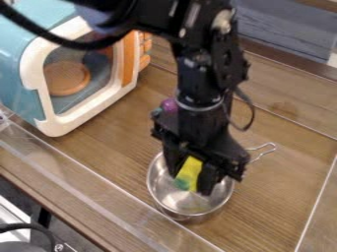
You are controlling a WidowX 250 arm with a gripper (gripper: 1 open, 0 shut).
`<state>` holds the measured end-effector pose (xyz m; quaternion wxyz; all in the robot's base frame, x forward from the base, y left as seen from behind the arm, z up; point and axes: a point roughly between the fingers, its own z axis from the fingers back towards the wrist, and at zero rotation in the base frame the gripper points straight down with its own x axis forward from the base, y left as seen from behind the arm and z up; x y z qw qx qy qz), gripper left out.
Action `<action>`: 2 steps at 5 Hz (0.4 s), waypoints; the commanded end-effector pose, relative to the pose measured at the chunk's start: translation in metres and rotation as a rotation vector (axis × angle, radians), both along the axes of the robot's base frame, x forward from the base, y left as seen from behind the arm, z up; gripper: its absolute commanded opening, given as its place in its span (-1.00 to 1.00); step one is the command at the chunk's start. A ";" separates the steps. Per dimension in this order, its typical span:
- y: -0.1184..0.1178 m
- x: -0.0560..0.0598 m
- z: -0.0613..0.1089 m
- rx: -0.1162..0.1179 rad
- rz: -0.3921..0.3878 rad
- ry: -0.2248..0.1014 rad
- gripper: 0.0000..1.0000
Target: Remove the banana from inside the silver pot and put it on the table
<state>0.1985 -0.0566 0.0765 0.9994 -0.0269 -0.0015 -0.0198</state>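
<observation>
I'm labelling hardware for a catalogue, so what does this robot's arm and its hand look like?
The arm is black, built of chunky, blocky segments with small pale spots that look like screws or joint details. A thick black cable loops out at the upper left, and a thinner dark one curves along its right side. The hand is black too, with angular, linked fingers; I can't make out any lettering.

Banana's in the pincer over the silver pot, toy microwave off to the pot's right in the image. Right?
Not quite: the toy microwave is to the pot's left in the camera view. Banana in the pincer over the silver pot.
</observation>
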 end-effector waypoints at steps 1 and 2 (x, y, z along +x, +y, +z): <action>-0.003 0.018 0.025 -0.008 0.001 -0.071 -1.00; -0.012 0.024 0.046 -0.001 0.040 -0.090 -1.00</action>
